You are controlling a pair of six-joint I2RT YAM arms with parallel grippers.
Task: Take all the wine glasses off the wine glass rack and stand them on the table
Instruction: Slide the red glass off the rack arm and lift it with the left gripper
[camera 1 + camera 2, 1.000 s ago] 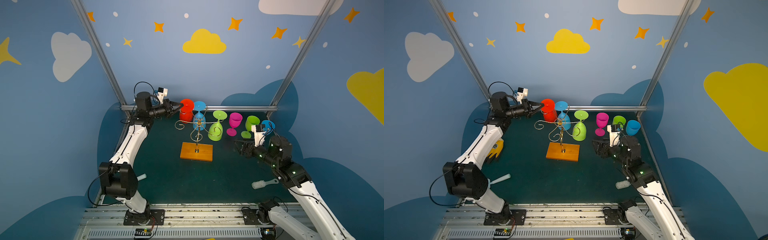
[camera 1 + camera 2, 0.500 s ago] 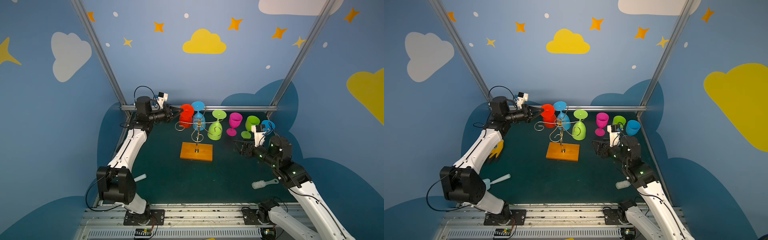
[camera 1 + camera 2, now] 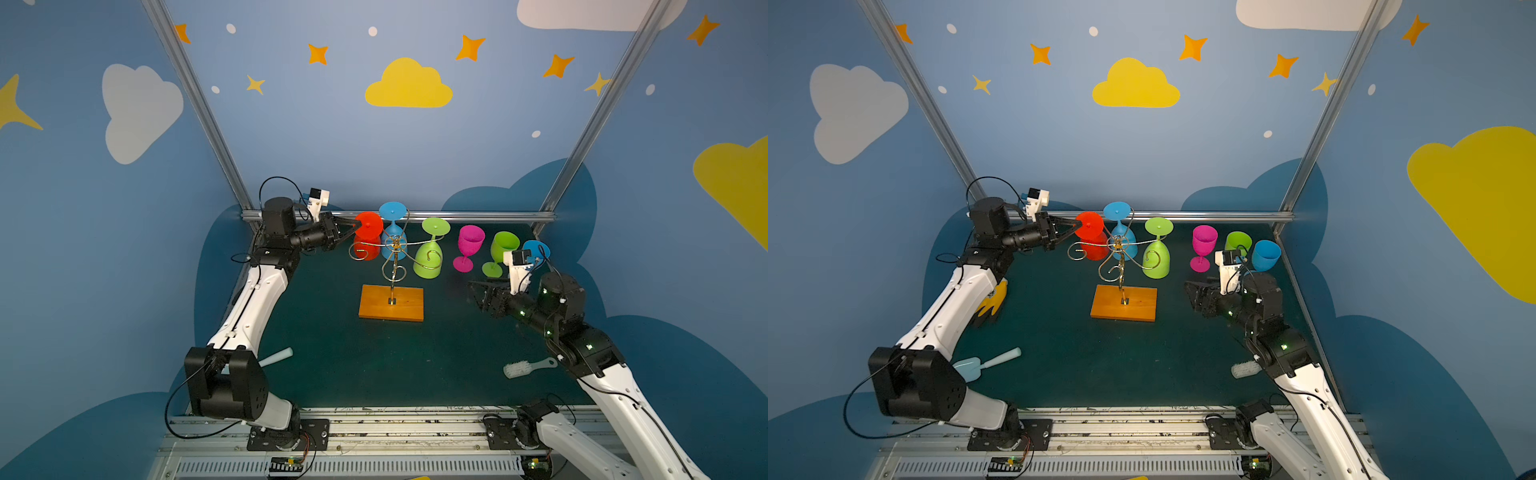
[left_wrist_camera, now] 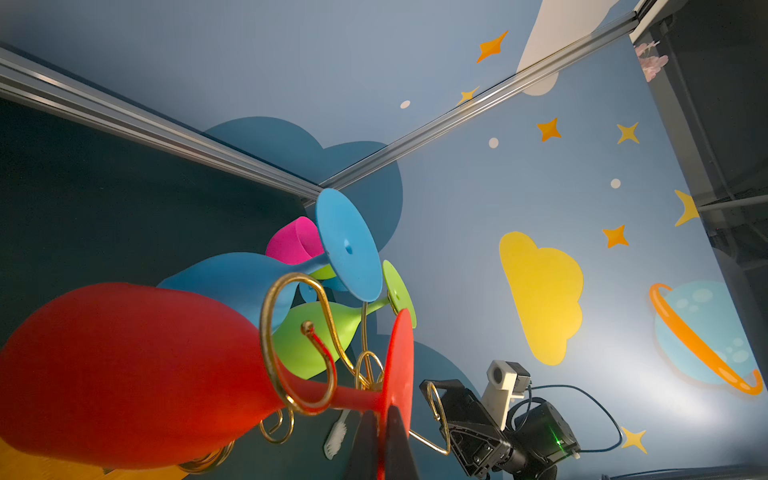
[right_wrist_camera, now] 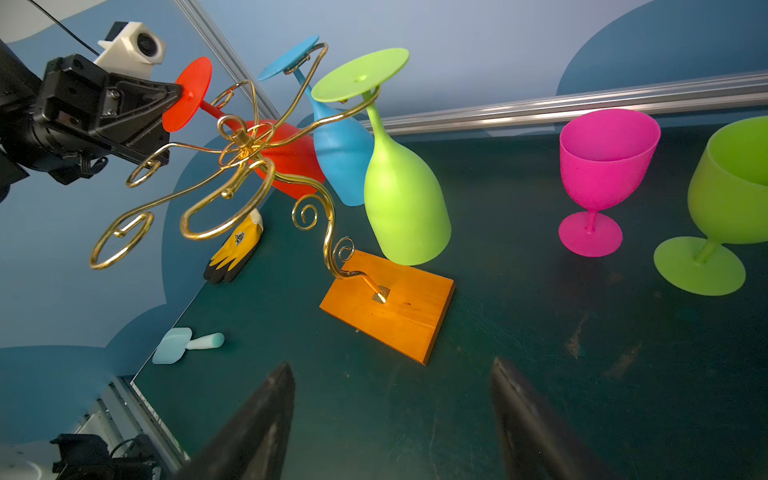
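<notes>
The left pincer (image 3: 355, 225), clamped on the foot of the red wine glass (image 3: 371, 227) hanging bowl-down in the gold wine glass rack (image 3: 376, 305) just beyond its tips, should ease the stem out through the spiral's gap without dragging the rack, while the right pincer (image 5: 390, 365) hovers wide and empty

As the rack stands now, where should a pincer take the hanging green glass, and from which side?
Likely the thin stem of the green glass, just below the curl of the rack carrying its foot. Come from the side of the right pincer: the stem is bare there, while the blue glass crowds the other side.
</notes>
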